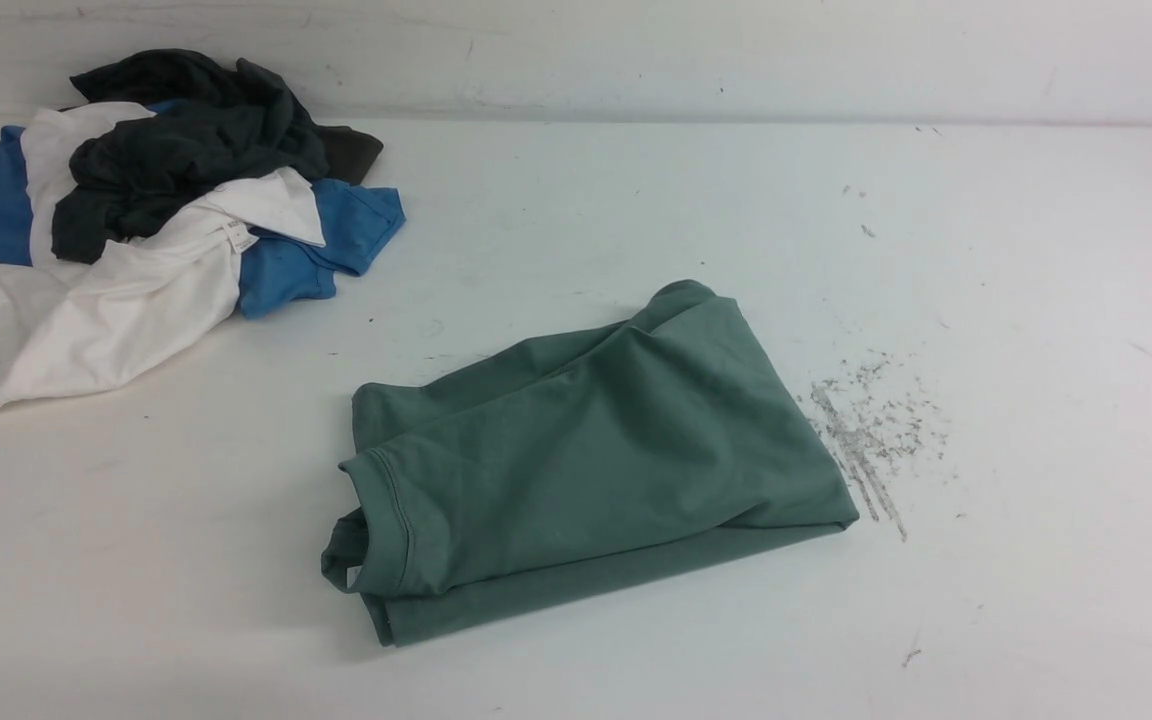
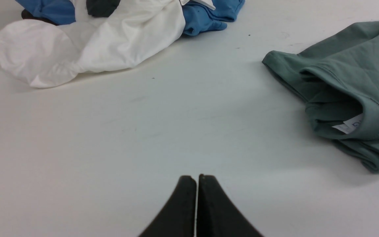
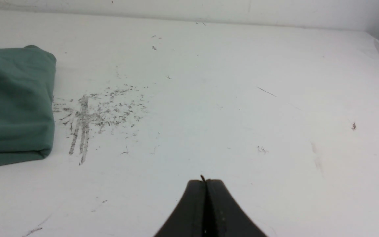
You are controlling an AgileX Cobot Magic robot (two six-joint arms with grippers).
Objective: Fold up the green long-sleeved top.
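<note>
The green long-sleeved top (image 1: pixel 586 470) lies folded into a compact bundle near the middle of the white worktop (image 1: pixel 986 600), its ribbed neck and white tag (image 2: pixel 349 125) turned toward the robot's left. The left gripper (image 2: pixel 196 179) hovers over bare worktop with its jaws pressed together, empty, the top well off to its right. The right gripper (image 3: pixel 205 181) likewise has its jaws together and holds nothing; the top lies apart to its left, past a patch of grey scuff marks (image 3: pixel 94 115). A heap of other clothes (image 1: pixel 136 220) sits far left.
</note>
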